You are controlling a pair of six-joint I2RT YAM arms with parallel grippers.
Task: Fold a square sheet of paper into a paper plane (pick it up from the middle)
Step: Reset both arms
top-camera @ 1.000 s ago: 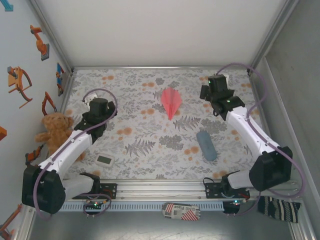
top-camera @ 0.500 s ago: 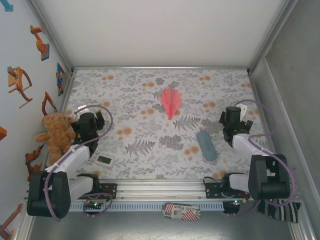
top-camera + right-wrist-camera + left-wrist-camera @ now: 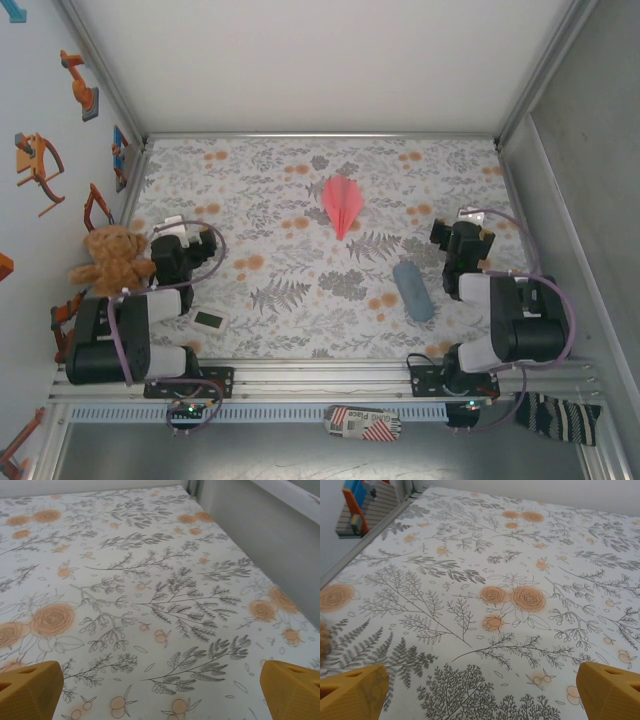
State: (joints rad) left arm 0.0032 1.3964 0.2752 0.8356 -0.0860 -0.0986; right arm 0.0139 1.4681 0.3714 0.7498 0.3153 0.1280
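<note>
Both arms have folded back toward their bases since the earlier frames. Left gripper (image 3: 480,692) and right gripper (image 3: 160,692): fingers spread wide, nothing held. The paper plane (image 3: 342,203) lies flat on the table (image 3: 280,300), between the arms, with its long axis near-to-far and its nose toward the bases. It sits forward and inward of both grippers; the right one is nearer.
</note>
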